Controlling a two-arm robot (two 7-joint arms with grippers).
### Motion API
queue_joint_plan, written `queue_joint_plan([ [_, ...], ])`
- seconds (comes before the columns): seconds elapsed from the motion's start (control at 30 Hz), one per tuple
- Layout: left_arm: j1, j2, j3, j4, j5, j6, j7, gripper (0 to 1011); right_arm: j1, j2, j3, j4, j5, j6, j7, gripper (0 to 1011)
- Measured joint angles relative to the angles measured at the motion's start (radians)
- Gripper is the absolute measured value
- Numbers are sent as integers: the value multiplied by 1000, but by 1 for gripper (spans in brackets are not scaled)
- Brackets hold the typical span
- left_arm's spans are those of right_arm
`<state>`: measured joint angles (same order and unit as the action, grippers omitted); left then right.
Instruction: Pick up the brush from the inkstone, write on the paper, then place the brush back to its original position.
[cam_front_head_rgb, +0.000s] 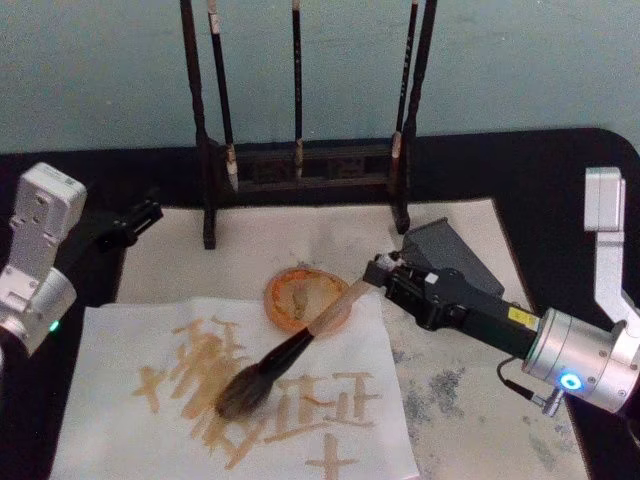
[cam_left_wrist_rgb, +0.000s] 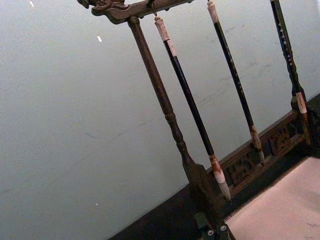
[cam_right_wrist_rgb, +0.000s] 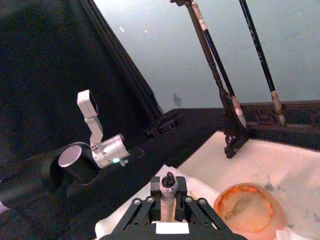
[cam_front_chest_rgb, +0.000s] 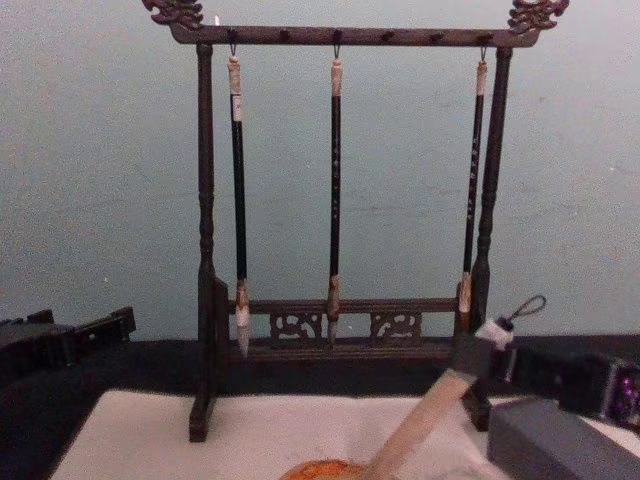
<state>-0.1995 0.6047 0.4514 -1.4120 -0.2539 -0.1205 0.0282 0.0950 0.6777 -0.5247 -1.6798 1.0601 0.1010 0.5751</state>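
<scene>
right claw (cam_front_head_rgb: 372, 279) clamps brush (cam_front_head_rgb: 298, 347), tip on paper (cam_front_head_rgb: 112, 352)

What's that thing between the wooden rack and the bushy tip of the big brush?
In the head view, a round orange dish sits between the rack and the tip of the brush.

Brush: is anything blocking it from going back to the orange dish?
Nothing visible does. The right gripper holds the brush with its bristles on the written sheet, and its handle passes by the right edge of the orange dish.
</scene>
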Motion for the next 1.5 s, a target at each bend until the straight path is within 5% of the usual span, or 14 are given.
queue_joint_plan([
  [0.23, 0, 0, 0, 0, 0, 0, 0, 1002, -19, 16, 11, 3, 4, -7, -3, 172],
  [1.1, 0, 0, 0, 0, 0, 0, 0, 1002, -157, 114, 171, -69, 68, -82, -3, 172],
  [1.37, 0, 0, 0, 0, 0, 0, 0, 1002, -151, 109, 182, -113, 71, -86, 9, 172],
  [1.5, 0, 0, 0, 0, 0, 0, 0, 1002, -123, 90, 155, -120, 58, -77, 12, 172],
])
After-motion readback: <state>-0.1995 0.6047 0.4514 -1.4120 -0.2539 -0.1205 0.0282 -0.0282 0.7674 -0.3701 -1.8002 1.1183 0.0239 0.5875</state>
